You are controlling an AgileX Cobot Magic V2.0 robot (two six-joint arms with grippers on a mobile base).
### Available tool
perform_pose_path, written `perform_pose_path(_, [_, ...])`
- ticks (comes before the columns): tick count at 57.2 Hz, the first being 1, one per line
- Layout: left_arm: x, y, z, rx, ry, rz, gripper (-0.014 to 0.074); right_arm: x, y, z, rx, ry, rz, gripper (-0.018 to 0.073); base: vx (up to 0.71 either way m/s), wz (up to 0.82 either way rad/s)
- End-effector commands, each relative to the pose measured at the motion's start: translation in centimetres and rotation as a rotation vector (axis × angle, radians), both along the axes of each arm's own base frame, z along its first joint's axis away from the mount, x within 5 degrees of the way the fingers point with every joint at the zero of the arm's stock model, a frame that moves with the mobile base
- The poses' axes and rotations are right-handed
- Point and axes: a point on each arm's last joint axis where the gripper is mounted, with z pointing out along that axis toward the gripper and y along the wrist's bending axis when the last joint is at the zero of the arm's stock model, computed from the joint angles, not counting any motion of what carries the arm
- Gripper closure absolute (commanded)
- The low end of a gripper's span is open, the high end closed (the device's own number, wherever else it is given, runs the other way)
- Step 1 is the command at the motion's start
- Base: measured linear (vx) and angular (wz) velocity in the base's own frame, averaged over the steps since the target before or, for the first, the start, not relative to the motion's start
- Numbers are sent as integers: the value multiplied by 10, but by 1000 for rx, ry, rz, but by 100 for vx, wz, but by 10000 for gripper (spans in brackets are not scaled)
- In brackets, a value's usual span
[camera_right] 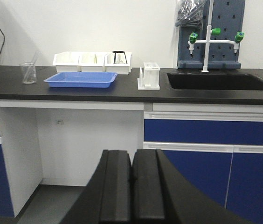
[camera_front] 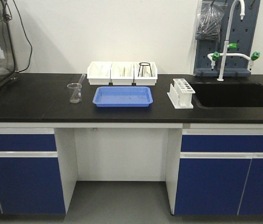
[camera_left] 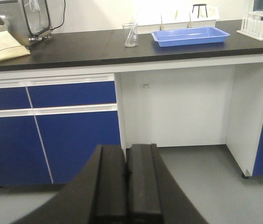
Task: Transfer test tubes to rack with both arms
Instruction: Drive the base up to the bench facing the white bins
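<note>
Left claw (camera_left: 127, 156): jaws pressed flat together with no gap and nothing between them; it is low, in front of the blue cabinets (camera_front: 24, 182).
Right claw (camera_right: 132, 161): jaws likewise pressed together and holding nothing, at about the same low height.
Tube (camera_front: 81, 79) to claws: up on the bench (camera_front: 33, 98), well apart from both claws. The left wrist view shows it above and almost in line with the claw. The right wrist view shows it far to the upper left.
Rack (camera_front: 181, 93) to claws: also on the bench, well apart from both. The right wrist view shows it above and slightly right of the claw. The left wrist view shows it at the far upper right.
Tube place: in the beaker (camera_front: 74, 93), left of the tray (camera_front: 122, 105).
Rack place: between the tray and the sink (camera_front: 234, 91), just beside the sink's edge.
Tube look: slim and clear, leaning, with its upper end above the beaker's rim.
Rack look: white, with rows of round holes in its top plate, on a flat white foot. No hole holds a tube.
Behind the tray: white bins (camera_front: 122, 80) side by side, with a black wire ring (camera_front: 144, 69) in the right one.
Counts: one tube clearly seen, one rack, one beaker, one tray, three bins, one ring, one tap (camera_front: 225, 42), two claws.
</note>
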Motion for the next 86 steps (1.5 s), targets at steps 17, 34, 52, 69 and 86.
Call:
perform_pose_path(17, [-2, 0, 18, -16, -118, -3, 601, 0, 1, 3, -4, -68, 8, 568, 53, -4])
perform_pose_path(34, [-2, 0, 18, -16, -119, -4, 601, 0, 1, 3, -4, -68, 8, 568, 51, -3])
perform_pose_path(52, [-2, 0, 18, -16, -119, -4, 601, 0, 1, 3, -4, -68, 8, 568, 46, 0])
perform_pose_path(69, [-2, 0, 18, -16, -118, -4, 601, 0, 1, 3, -4, -68, 8, 568, 42, 0])
perform_pose_path(86, [-2, 0, 18, -16, -118, -4, 601, 0, 1, 3, -4, -68, 8, 568, 38, 1])
